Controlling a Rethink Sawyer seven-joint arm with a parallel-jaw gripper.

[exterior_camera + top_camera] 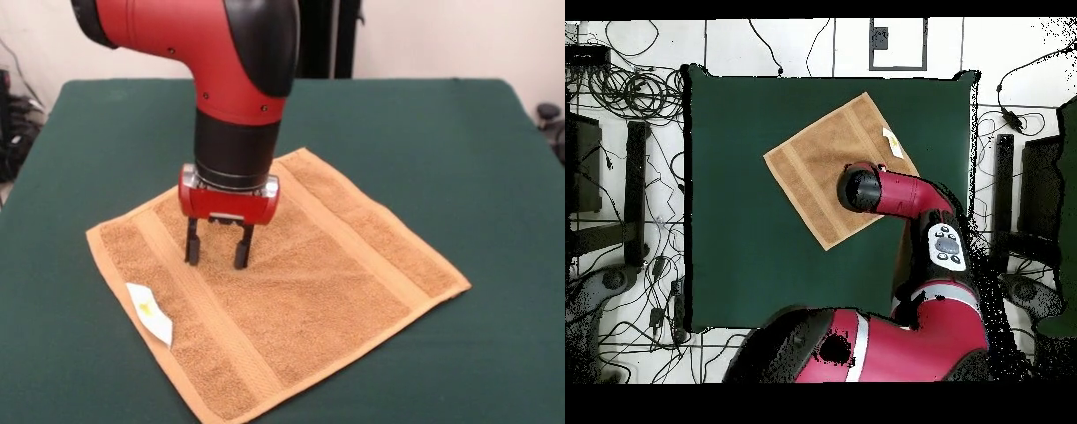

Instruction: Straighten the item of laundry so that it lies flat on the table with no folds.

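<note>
Towel [291, 291] lies spread flat on the table [441, 132]; the pincer [217, 256], parted and empty, touches its middle.

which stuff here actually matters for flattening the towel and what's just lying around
Part of the job:
- towel, spread out with its white tag showing
- green table under it
- gripper, fingers apart, down on the towel's middle

Just lying about:
- cables on the floor beside the table
- dark stands off the table's sides
</note>
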